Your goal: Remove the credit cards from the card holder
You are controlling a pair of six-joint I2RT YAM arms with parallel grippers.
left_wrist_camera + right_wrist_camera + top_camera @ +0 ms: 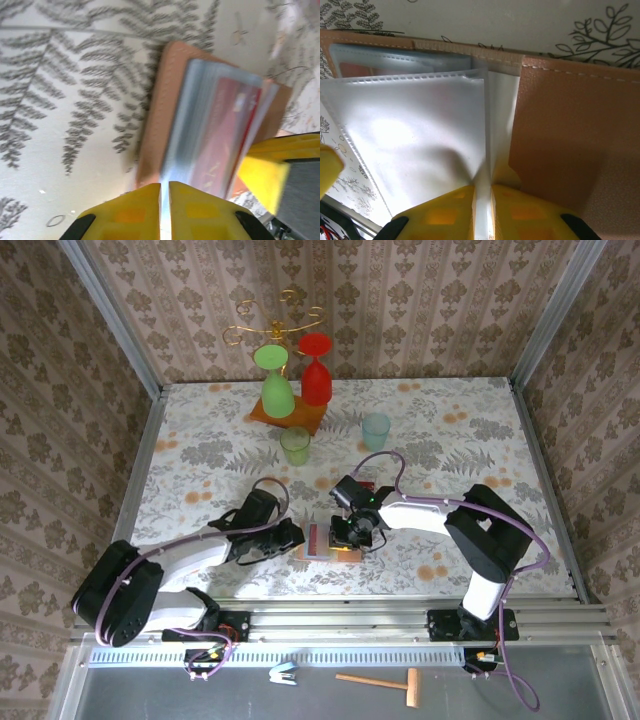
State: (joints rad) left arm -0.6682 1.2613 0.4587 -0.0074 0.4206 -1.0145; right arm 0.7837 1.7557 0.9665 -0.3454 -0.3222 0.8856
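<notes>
On the floral tabletop (pixel 200 440), an upturned green glass (pixel 276 390) and red glass (pixel 316 375) share a wooden base (pixel 290 420), with a green cup (pixel 295 445) and a pale blue cup (pixel 376 430) nearby.

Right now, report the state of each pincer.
Left pincer: closed, pinching the card holder by its inner plastic.
Right pincer: closed, pinching a clear sleeve of the same holder.

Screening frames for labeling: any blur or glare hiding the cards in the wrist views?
Left wrist: soft and smeared overall, washed out top right, but the red credit cards read inside the card holder. Right wrist: strong glare whitens the clear sleeve, hiding what lies behind; right fingers out of focus. Top external: sharp, evenly lit.
</notes>
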